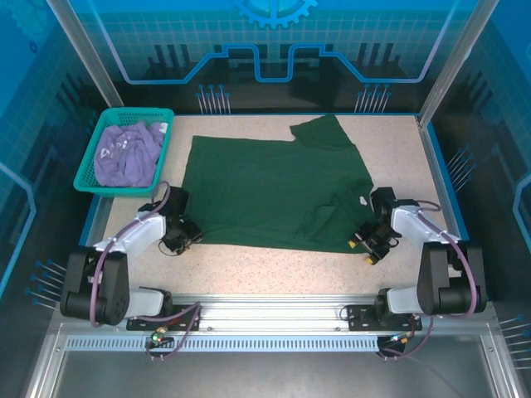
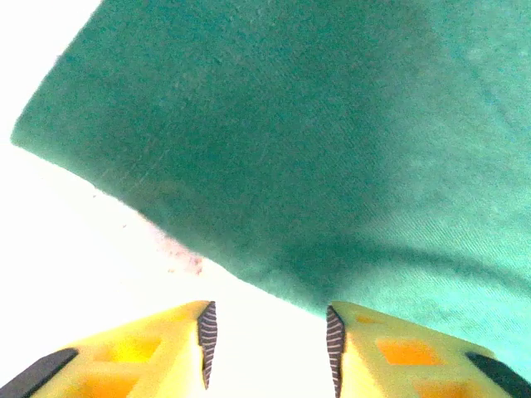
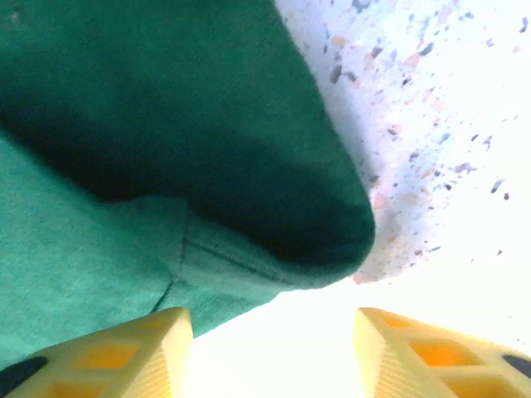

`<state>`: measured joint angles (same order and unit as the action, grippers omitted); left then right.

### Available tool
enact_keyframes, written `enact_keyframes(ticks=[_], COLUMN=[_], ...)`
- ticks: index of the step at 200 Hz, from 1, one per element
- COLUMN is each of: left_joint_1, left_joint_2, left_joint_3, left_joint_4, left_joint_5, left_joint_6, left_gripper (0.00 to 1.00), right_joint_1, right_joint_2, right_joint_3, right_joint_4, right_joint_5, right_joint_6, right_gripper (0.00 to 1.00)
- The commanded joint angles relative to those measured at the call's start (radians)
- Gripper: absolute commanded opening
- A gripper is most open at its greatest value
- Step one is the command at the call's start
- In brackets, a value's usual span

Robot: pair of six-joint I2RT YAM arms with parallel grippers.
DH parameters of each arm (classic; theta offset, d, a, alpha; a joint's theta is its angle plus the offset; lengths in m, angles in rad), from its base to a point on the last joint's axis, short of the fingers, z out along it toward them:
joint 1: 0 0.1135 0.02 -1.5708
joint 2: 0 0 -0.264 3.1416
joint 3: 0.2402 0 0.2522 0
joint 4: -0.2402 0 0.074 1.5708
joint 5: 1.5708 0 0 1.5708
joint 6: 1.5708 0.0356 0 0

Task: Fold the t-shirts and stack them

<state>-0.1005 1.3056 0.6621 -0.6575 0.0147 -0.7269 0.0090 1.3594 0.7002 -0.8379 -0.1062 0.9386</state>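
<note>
**Early stage of folding and stacking 2 t-shirts.** The dark green t-shirt lies spread across the middle of the tabletop, mostly flat. 1 sleeve points toward the far edge. Near the right edge, part of the cloth is doubled over onto the body, forming a rounded fold that shows in the right wrist view. This is at most a partial first fold, and the shirt is not yet a compact packet.

The purple t-shirt sits crumpled inside the teal basket at the far left corner of the tabletop, apart from the green one. It is unfolded as far as can be judged. No stack exists.

The left gripper sits low at the near left corner of the green t-shirt. Its 2 fingers are spread, with the hem just ahead of the tips and nothing between them. The right gripper sits at the near right corner of the same shirt, also spread wide and holding nothing, with the folded edge just in front of it.

**Judged remaining:**
- Grasp the 2 near corners and complete the folds of the green t-shirt.
- Take the purple t-shirt from the basket, spread it and fold it.
- Place 1 folded shirt on the other.
</note>
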Motion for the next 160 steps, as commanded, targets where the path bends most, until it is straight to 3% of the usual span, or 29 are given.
enact_keyframes(ticks=[1, 42, 64, 87, 104, 160], left_joint_1=[-0.023, -0.244, -0.386, -0.494, -0.561, -0.647], left_joint_2=[-0.078, -0.023, 0.127, 0.316, 0.452, 0.852], left_joint_3=[0.109, 0.397, 0.554, 0.69, 0.812, 1.191], left_joint_4=[-0.089, -0.087, -0.057, 0.007, 0.015, -0.029], left_joint_5=[-0.012, -0.009, 0.092, 0.249, 0.305, 0.363], left_joint_6=[0.0, 0.068, 0.099, 0.104, 0.148, 0.294], left_gripper=[0.5, 0.66, 0.69, 0.66, 0.65, 0.52], right_joint_1=[-0.008, 0.026, 0.076, 0.158, 0.195, 0.196], right_joint_2=[-0.045, -0.088, -0.097, -0.102, -0.099, -0.096], right_joint_3=[0.043, 0.158, 0.173, 0.148, 0.126, 0.12], right_joint_4=[-0.038, -0.056, -0.044, -0.022, -0.02, -0.067], right_joint_5=[-0.005, 0.023, 0.0, -0.019, -0.024, 0.052], right_joint_6=[-0.043, -0.156, -0.172, -0.151, -0.131, -0.084], right_gripper=[0.6, 0.61, 0.61, 0.56, 0.52, 0.4])
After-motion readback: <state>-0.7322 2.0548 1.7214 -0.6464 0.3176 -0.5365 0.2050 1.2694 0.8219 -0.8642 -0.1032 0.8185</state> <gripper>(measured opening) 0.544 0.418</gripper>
